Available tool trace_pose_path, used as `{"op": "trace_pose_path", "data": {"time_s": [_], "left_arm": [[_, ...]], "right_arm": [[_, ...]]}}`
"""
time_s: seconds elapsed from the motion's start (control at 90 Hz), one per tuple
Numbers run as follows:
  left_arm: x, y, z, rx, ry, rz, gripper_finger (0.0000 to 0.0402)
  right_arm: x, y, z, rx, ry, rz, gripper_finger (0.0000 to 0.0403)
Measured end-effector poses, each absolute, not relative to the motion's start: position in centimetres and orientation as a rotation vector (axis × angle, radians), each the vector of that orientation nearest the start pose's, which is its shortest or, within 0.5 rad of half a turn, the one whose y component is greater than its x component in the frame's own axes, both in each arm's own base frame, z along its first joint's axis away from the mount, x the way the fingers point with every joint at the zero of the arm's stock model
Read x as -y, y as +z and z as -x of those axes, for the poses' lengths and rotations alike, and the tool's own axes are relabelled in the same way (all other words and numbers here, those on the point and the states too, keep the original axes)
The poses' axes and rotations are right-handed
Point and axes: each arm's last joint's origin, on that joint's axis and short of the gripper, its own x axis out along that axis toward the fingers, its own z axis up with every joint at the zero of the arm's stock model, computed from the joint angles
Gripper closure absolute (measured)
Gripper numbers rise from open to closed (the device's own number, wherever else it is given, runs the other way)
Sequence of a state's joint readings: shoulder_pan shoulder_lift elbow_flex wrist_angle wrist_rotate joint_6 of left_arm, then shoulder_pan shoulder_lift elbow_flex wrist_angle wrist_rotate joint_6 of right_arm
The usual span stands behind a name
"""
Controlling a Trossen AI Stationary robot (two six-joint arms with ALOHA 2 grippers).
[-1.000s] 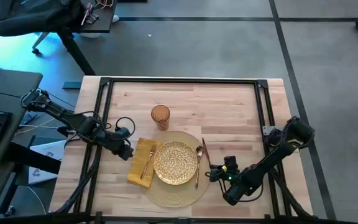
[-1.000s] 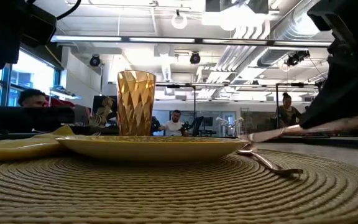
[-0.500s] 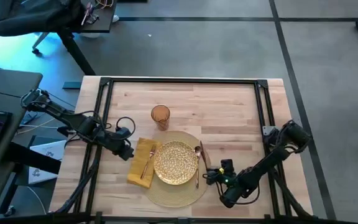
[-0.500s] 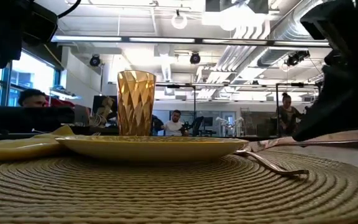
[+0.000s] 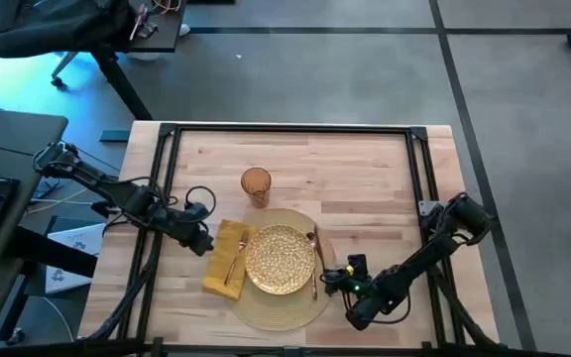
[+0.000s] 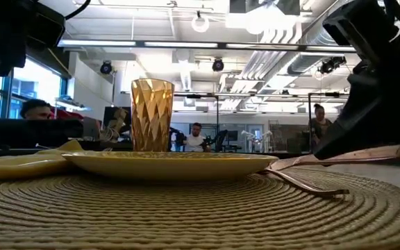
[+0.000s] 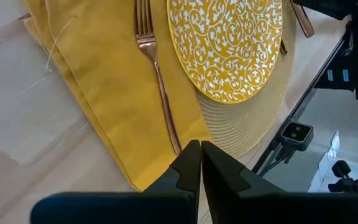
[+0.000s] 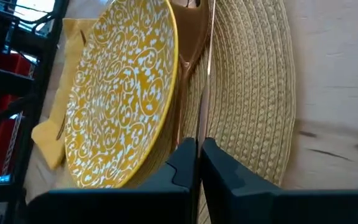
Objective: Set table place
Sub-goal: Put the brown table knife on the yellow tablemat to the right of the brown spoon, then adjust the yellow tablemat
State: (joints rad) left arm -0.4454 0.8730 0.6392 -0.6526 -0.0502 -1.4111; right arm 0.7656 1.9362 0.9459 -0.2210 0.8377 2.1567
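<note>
Leftward since before, right pincer (image 5: 331, 280) pinches the knife (image 5: 319, 252) over the placemat (image 5: 295, 306).

A: Which items are only partly visible?
B: The placemat (image 5: 284, 302) is largely covered by the plate (image 5: 281, 260). In the low view its near edge runs out of frame.
A: And the cutlery?
B: The knife (image 8: 205, 93) passes behind the right hand (image 8: 197, 163) (the grip point itself is hidden). The spoon (image 8: 190, 37) is cut off by the frame edge. The fork (image 7: 156, 68) ends behind the left hand (image 7: 199, 163).
</note>
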Motion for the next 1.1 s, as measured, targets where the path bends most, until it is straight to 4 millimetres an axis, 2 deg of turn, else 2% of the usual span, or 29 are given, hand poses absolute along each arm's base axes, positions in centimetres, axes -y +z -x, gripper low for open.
{"op": "trace_pose_path", "data": {"time_s": [0.3,0.444,0.633,0.756,0.833,0.967,1.1], "left_arm": [[6.9,23.2,-14.8,-0.944,0.296,1.081,0.0402],[6.9,23.2,-14.8,-0.943,0.296,1.081,0.0402],[6.9,23.3,-14.8,-0.943,0.296,1.082,0.0402],[6.9,23.3,-14.9,-0.940,0.294,1.085,0.0402],[6.9,23.3,-14.9,-0.939,0.293,1.086,0.0402],[6.9,23.3,-14.9,-0.913,0.313,1.074,0.0402],[6.7,23.3,-15.0,-0.868,0.348,1.057,0.0402]], "right_arm": [[-21.0,9.5,-25.5,-0.389,-0.803,-1.152,0.0389],[-21.0,9.5,-25.5,-0.406,-0.798,-1.143,0.0342],[-21.3,9.6,-25.4,-0.569,-0.762,-1.131,0.0267],[-21.2,12.0,-24.1,-0.708,-0.697,-1.048,0.0244],[-20.7,14.8,-23.3,-0.821,-0.611,-0.997,0.0241],[-18.4,19.3,-22.0,-1.045,-0.404,-0.842,0.0243],[-16.2,22.3,-21.0,-1.052,-0.324,-0.790,0.0250]]}}
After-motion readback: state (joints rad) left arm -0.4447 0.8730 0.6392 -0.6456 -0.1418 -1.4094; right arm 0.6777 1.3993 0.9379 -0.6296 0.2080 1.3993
